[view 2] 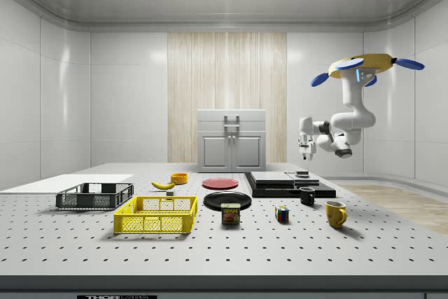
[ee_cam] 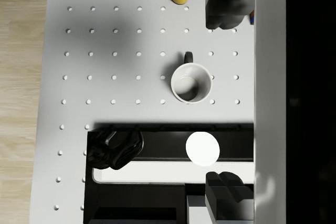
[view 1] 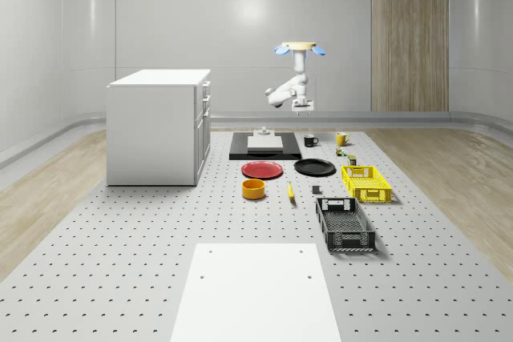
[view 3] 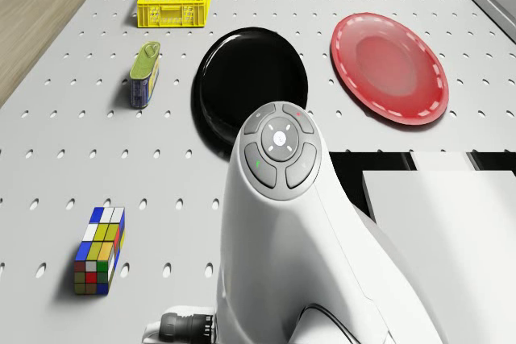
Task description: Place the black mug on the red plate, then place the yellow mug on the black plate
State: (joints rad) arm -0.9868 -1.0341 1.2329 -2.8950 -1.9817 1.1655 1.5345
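- Perforated grey table [view 1: 120, 230] in a white-walled room; white cabinet [view 1: 156, 126] at left centre of the whole-scene view.
- Drone [view 1: 300, 48] hovers above the table's far end, over the black slab [view 1: 264, 146] and mugs; arm bent downward.
- Gripper [view 2: 304, 150] hangs above the slab edge, clear of everything, in the side view's right half.
- Wrist view: fingers [ee_cam: 226, 11] well apart, nothing between them; black mug [ee_cam: 191, 82] sits upright on the table between them, untouched.
- Yellow mug [view 1: 341, 138] just right of the black mug in the whole-scene view.
- Red plate [view 1: 262, 170] and black plate [view 1: 314, 167] side by side at centre frame, both bare.
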